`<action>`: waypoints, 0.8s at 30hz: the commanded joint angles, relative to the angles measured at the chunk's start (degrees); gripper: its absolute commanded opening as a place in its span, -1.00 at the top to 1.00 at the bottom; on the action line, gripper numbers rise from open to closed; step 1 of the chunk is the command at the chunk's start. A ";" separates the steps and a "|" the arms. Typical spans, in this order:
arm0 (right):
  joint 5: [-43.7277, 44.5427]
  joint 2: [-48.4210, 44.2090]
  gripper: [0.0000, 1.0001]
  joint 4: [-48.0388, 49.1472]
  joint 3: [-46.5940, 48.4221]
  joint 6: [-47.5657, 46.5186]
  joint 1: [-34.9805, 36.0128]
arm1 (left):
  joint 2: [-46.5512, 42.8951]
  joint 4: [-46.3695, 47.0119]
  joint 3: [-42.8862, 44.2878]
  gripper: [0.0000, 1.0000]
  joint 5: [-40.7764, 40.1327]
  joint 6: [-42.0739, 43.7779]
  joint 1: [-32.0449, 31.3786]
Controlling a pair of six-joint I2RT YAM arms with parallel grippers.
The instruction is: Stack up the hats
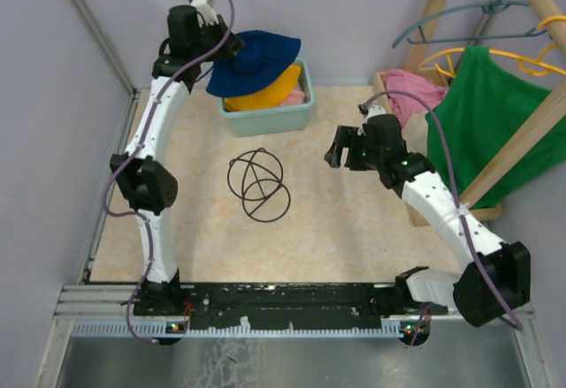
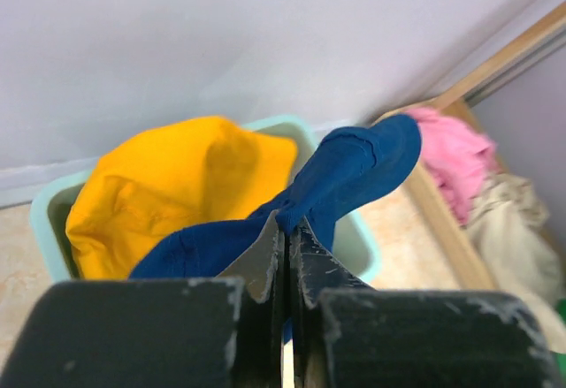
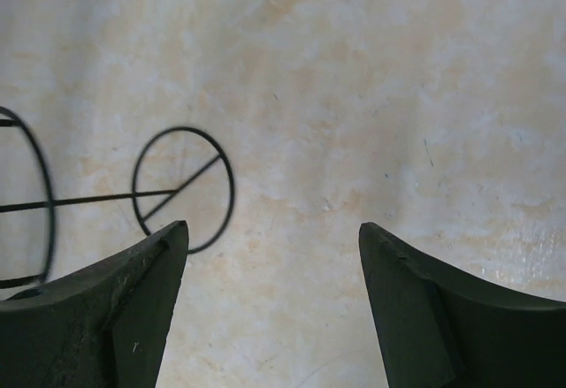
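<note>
Closest to the lens, the left gripper fills the bottom of its wrist view, and just beyond its fingertips sits a pale teal bin. Inside it a yellow-orange hat lies bunched up left of the fingers, and the top view shows a sliver of pink fabric at the bin's right end. Farther right of the fingers, a wooden crate holds a pink cloth and a beige fabric; whether either is a hat I cannot tell. The left fingers are pressed together, pinching the brim of the navy hat, which spreads from them across the top of the bin. The right gripper has its fingers spread wide with nothing between them, above the tabletop. A black wire stand lies just ahead of the finger on the left of that view.
</note>
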 commanded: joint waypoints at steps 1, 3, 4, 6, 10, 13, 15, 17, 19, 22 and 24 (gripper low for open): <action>-8.56 -5.20 -0.57 6.98 6.35 -0.61 -2.11 | -9.49 -3.48 2.24 1.00 3.31 -6.76 1.00; -15.34 -5.71 -0.59 12.39 7.15 1.63 -3.48 | -12.46 -6.10 2.30 1.00 3.69 -9.18 1.53; -18.07 -5.81 -0.61 16.64 7.43 2.91 -3.84 | -13.70 -7.33 2.35 1.00 4.70 -10.57 2.03; -23.96 -5.43 -0.62 25.59 6.74 6.10 -4.80 | -16.06 -9.80 2.04 1.00 6.16 -13.31 2.91; -35.24 -1.04 -0.56 49.69 3.71 16.51 -5.36 | -19.82 -12.55 -0.59 1.00 12.21 -19.17 3.63; -37.10 3.14 -0.54 67.65 1.46 25.35 -4.98 | -23.80 -11.37 -5.74 1.00 15.98 -24.37 3.51; -37.33 5.61 -0.53 70.39 2.09 26.25 -4.10 | -26.11 -9.89 -8.99 1.00 16.54 -26.58 3.38; -37.22 7.63 -0.52 71.30 3.12 26.08 -2.20 | -27.89 -8.71 -11.21 1.00 17.02 -28.17 3.29; -36.70 9.35 -0.52 71.08 4.49 25.06 0.47 | -28.92 -8.06 -12.28 1.00 17.62 -29.68 3.28; -35.57 11.82 -0.51 72.97 5.41 24.85 3.10 | -29.92 -7.40 -13.17 1.00 18.68 -31.84 3.19; -34.87 13.09 -0.50 74.96 5.29 25.38 3.27 | -30.38 -7.27 -13.11 1.00 18.98 -32.80 3.11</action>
